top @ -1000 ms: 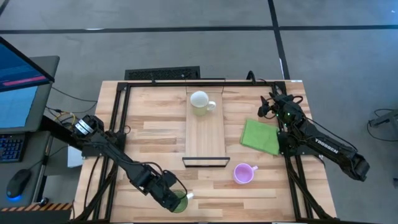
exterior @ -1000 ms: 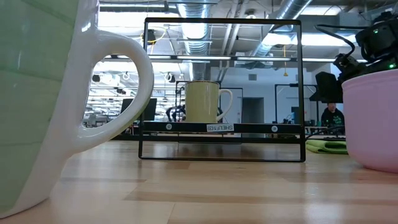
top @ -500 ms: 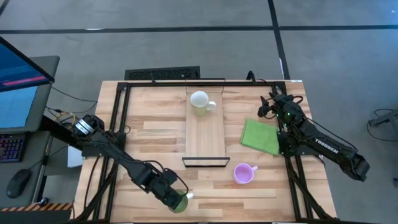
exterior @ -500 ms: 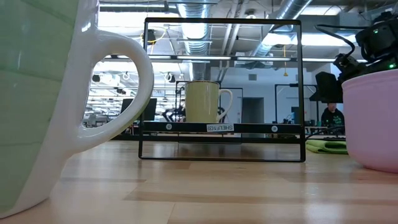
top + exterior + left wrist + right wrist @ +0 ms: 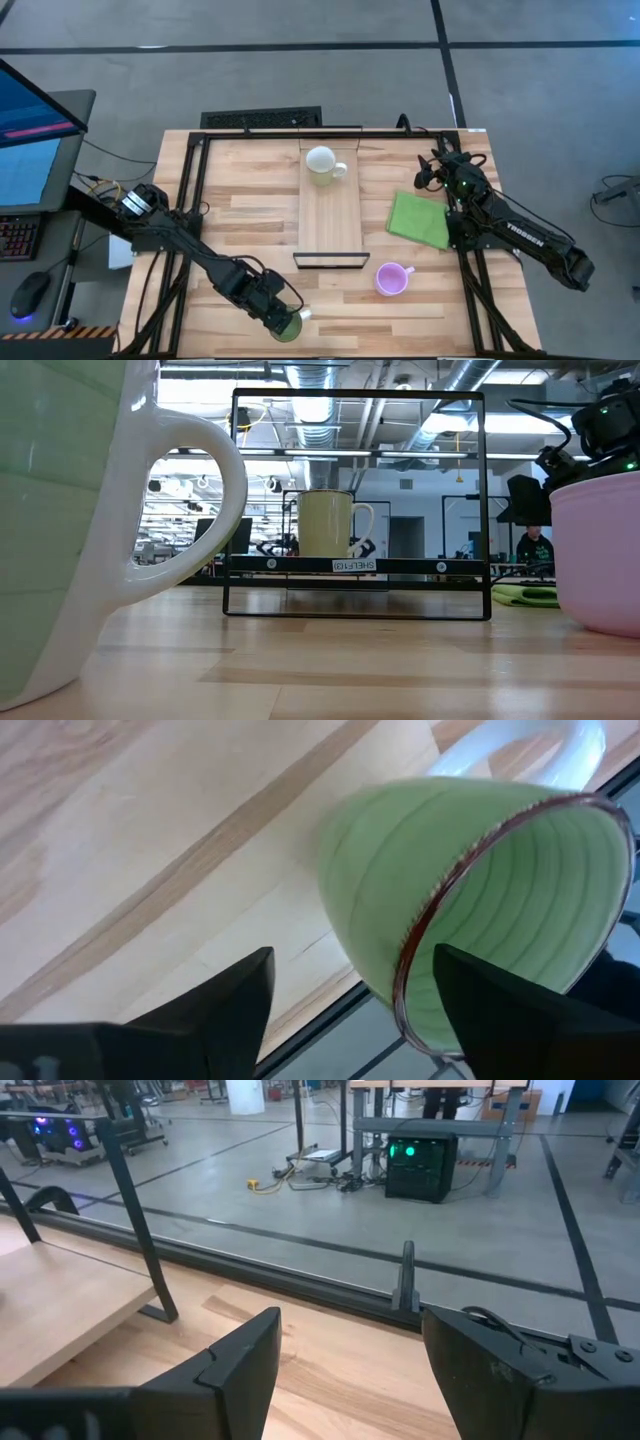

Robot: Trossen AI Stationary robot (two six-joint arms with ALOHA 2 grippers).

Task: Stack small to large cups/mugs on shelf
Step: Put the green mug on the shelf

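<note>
The green mug [image 5: 289, 323] stands upright near the table's near edge; in the low view it [image 5: 60, 510] fills the left side, its pale handle [image 5: 205, 480] pointing right. My left gripper [image 5: 277, 315] is open and hangs just over it, slanting down. In the left wrist view the gripper [image 5: 350, 1010] has the mug's wall and rim [image 5: 420, 950] between its fingers. The pale yellow-green mug [image 5: 322, 163] stands on the far end of the shelf [image 5: 330, 215]. The purple mug [image 5: 392, 278] stands on the table, right of the shelf's dark lip [image 5: 330, 260]. My right gripper [image 5: 350, 1380] is open and waits over the table's far right corner [image 5: 437, 170]. My left gripper comes at the green mug from above and from the table's left, slanting down. One finger [image 5: 520, 1010] lies over the mug's opening and the other [image 5: 225, 1000] outside its wall. Whether either finger touches the rim [image 5: 405, 975] I cannot tell. The mug stands on the table.
A flat green cloth [image 5: 420, 218] lies right of the shelf, near my right arm. A black metal frame [image 5: 357, 575] rises at the shelf's end and black rails run along the table's sides [image 5: 190, 200]. Bare tabletop lies between the shelf and the green mug.
</note>
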